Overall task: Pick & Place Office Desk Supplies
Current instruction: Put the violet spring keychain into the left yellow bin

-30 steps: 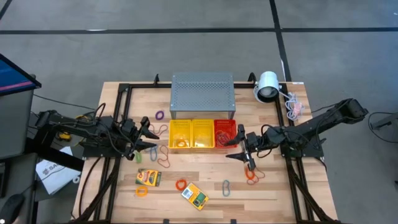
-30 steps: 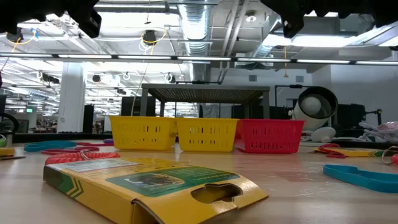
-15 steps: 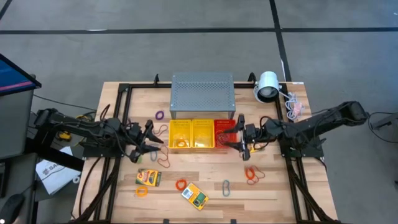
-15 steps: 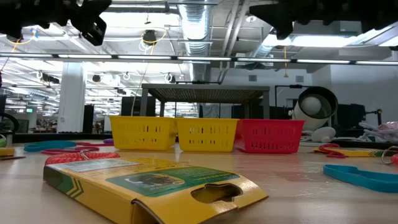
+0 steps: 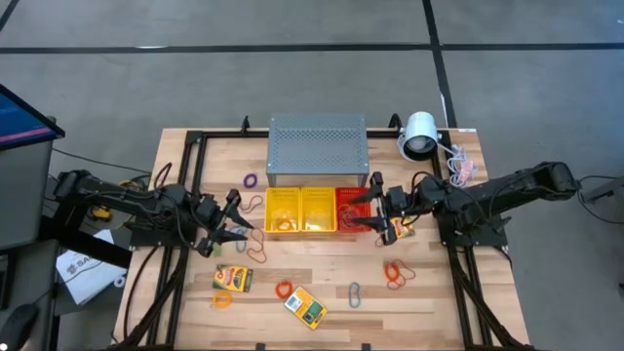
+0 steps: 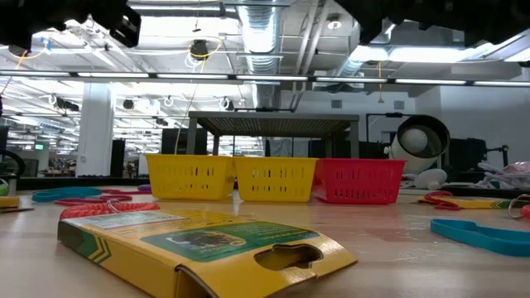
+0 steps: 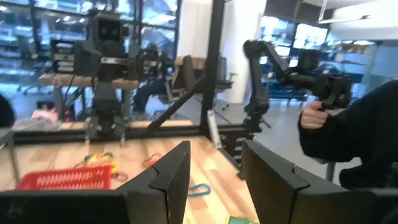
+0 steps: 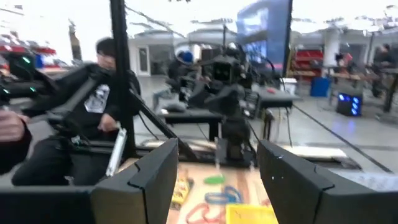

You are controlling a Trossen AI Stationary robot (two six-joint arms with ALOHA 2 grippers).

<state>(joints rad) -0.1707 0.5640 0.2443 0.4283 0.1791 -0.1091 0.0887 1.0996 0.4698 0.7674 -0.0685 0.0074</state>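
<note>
Surface point(image 5: 429, 292): pale wooden top carrying everything below.
Grey perforated box point(image 5: 318, 146): the landmark, at the far middle of the surface.
Baskets: two yellow baskets point(image 5: 300, 210) and a red basket point(image 5: 352, 208) in a row, just in front of the grey box.
Card boxes: one yellow-and-green box point(image 5: 233, 279) and a second box point(image 5: 305, 307), well in front of the grey box.
Band loops: purple loop point(image 5: 250, 180) just left of the grey box; orange loop point(image 5: 284, 290) between the card boxes; red loops point(image 5: 393, 272) front-right.
Blue band loop: front, right of the second box.
Left pincer point(image 5: 237, 221): beside the yellow baskets, fingers apart, empty.
Right pincer point(image 5: 371, 210): over the red basket's right edge, fingers apart, nothing seen between them.
</note>
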